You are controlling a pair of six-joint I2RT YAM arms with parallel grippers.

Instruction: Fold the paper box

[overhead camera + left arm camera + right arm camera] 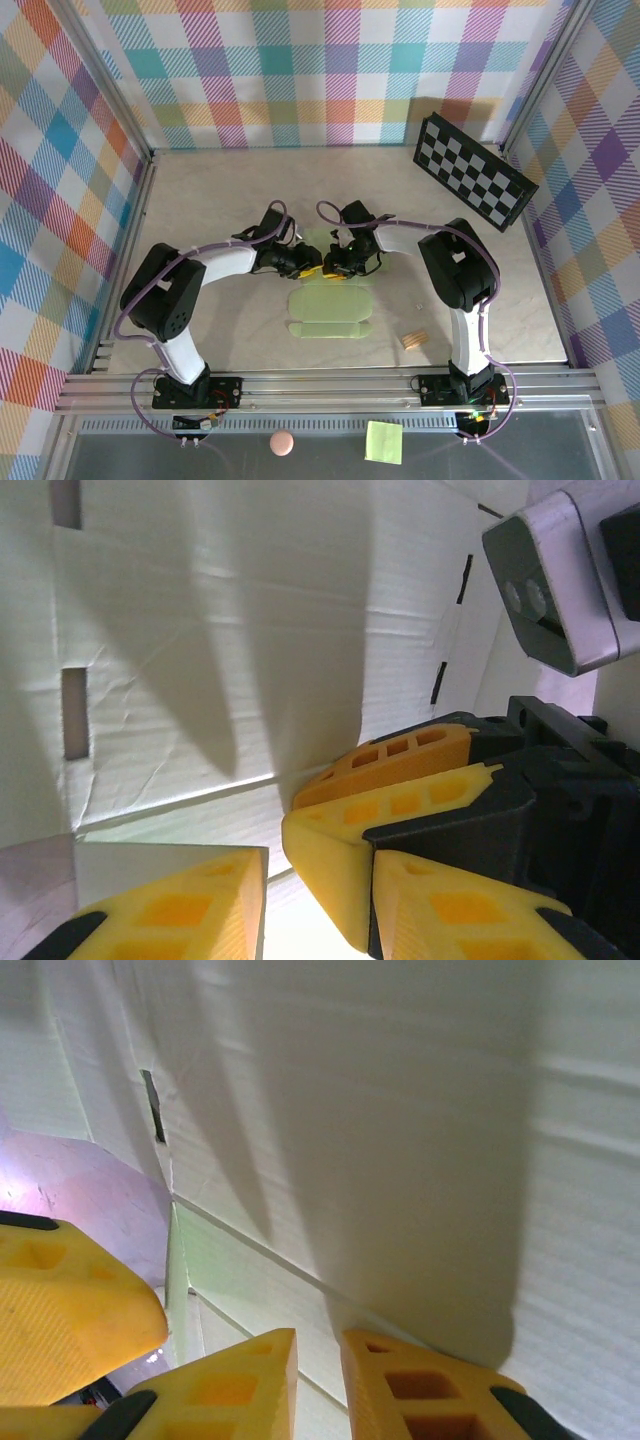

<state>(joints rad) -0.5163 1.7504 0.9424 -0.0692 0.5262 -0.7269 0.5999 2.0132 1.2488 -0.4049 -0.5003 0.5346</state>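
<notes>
1. Paper box: lies flat on the worktop between the arms, far flap flat too.
2. Right pincer: closing, not pinching yet (fingers nearly touching).
3. Left pincer: just beside it, fingers apart; grip cannot be told.

My count, top view: two arms, left arm and right arm. Two grippers, left gripper and right gripper. One paper box at centre. One checkerboard at 1 o'clock. One small wooden piece at 4 o'clock. One green sticky note at 6 o'clock. One pink ball at 7 o'clock.
</notes>
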